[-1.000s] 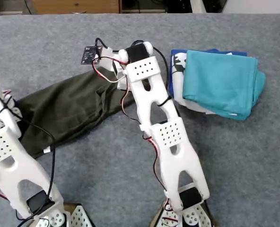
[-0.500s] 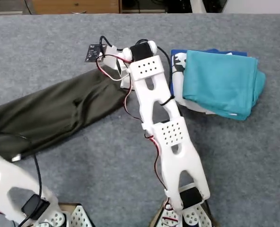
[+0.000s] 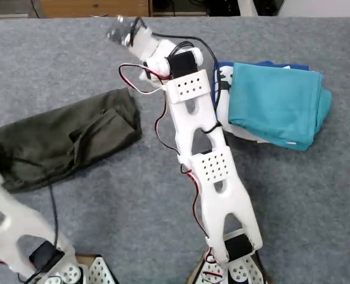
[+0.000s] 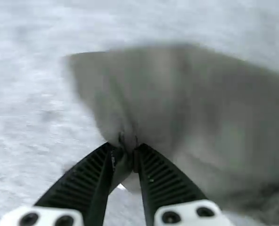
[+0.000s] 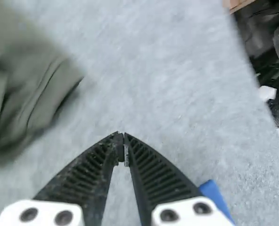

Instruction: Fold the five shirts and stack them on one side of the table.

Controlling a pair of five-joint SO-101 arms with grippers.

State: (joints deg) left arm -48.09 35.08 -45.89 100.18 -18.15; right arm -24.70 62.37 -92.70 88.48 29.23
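An olive green shirt (image 3: 62,142) lies loosely folded on the left half of the grey table. My left gripper (image 4: 125,144) is shut on an edge of this shirt (image 4: 186,113), the cloth bunched between its fingers. My left arm (image 3: 6,222) stands at the table's near left corner. My right gripper (image 3: 126,32) hovers near the far edge, beyond the shirt's right end and apart from it. In its own wrist view the right gripper (image 5: 121,137) is shut with nothing in it, the olive shirt (image 5: 21,99) off to one side.
A stack of folded shirts sits at the far right: a teal one (image 3: 278,103) on top, white (image 3: 225,112) and blue (image 3: 296,66) beneath. My right arm (image 3: 207,165) crosses the table's middle. Wooden furniture (image 3: 95,7) stands beyond the far edge.
My right gripper has swung up toward the far edge. My left arm has pulled the shirt leftward; it now lies shorter.
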